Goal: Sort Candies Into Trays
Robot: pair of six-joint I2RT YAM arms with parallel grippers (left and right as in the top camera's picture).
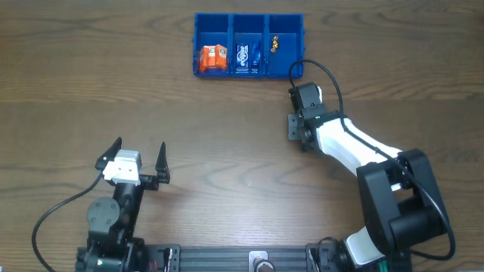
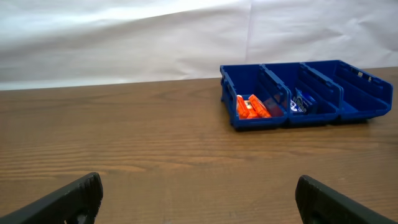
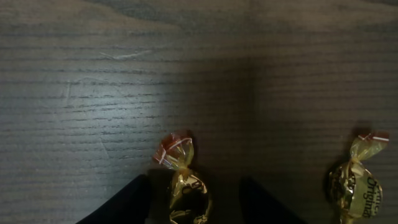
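Note:
A blue tray [image 1: 249,18] with three compartments stands at the far middle of the table. Orange candies [image 1: 213,57] lie in its left compartment, blue ones [image 1: 245,56] in the middle and gold ones [image 1: 274,42] in the right. My right gripper [image 1: 297,130] points down at the table in front of the tray. In the right wrist view a gold-wrapped candy [image 3: 185,186] lies between its open fingers [image 3: 127,202], and a second gold candy [image 3: 354,186] lies off to one side. My left gripper [image 1: 140,149] is open and holds nothing near the front left.
The wooden table [image 1: 113,91] is bare between the left gripper and the tray [image 2: 305,109]. A white wall [image 2: 124,37] stands behind the table in the left wrist view. The right arm's cable [image 1: 325,75] loops near the tray's right corner.

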